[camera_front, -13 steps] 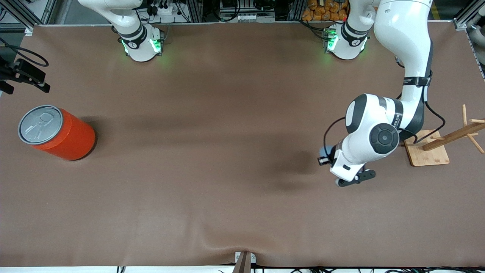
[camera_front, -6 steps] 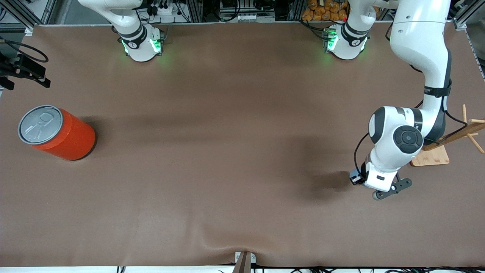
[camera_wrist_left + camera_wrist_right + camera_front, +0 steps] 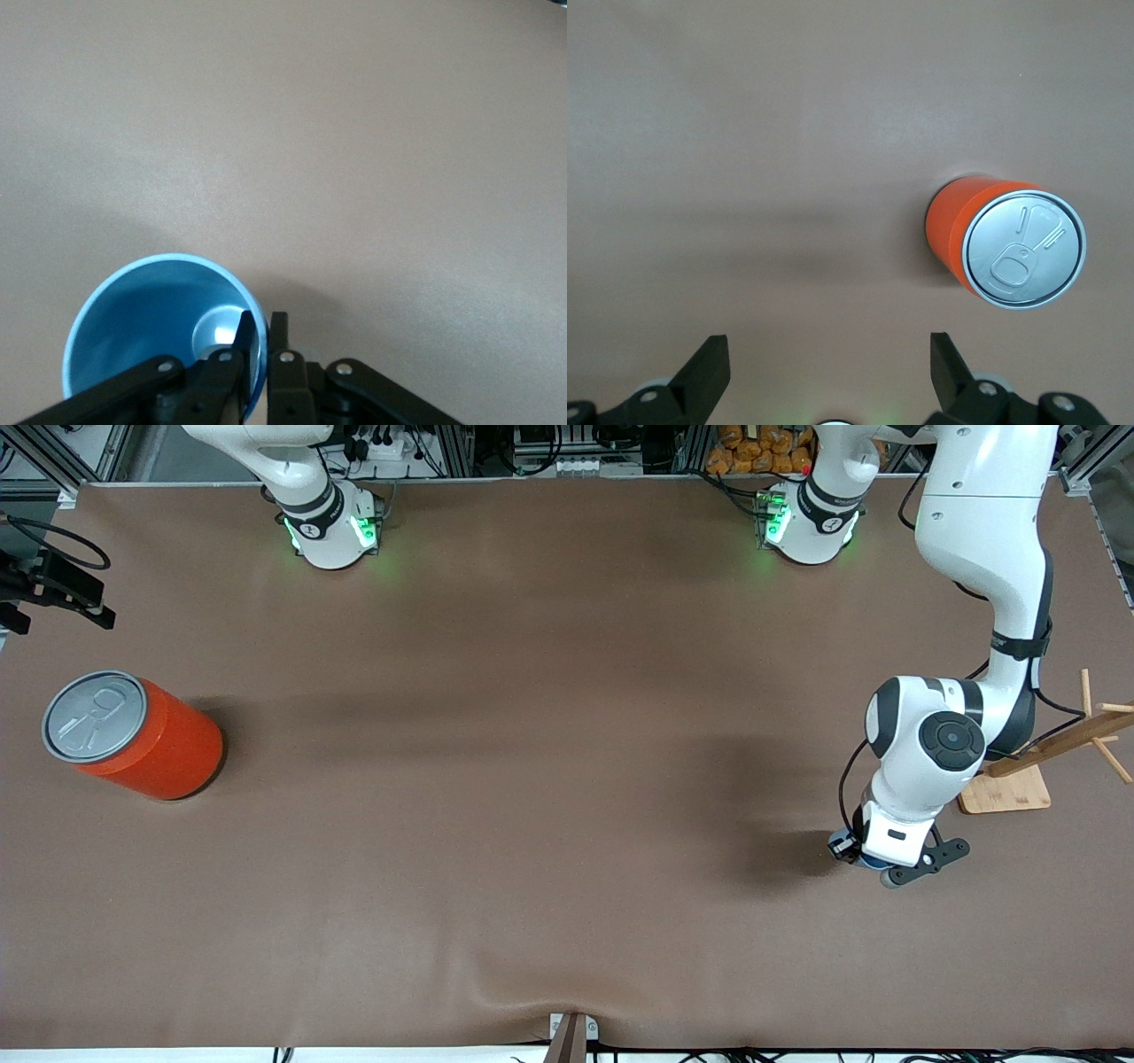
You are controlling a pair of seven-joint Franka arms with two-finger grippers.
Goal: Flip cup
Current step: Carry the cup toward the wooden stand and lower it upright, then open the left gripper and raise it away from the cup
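Slowing after its swing toward the 3 o'clock end, left pincer [image 3: 262, 341] clamped on cup [image 3: 146, 323] rim, mouth up low over counter [image 3: 532, 797], flip looks done; right pincer [image 3: 828, 367] waits apart above can [image 3: 1010, 248].

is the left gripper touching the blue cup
Touching. The left wrist view shows the left gripper pinching the cup wall, one finger inside the rim and one outside.
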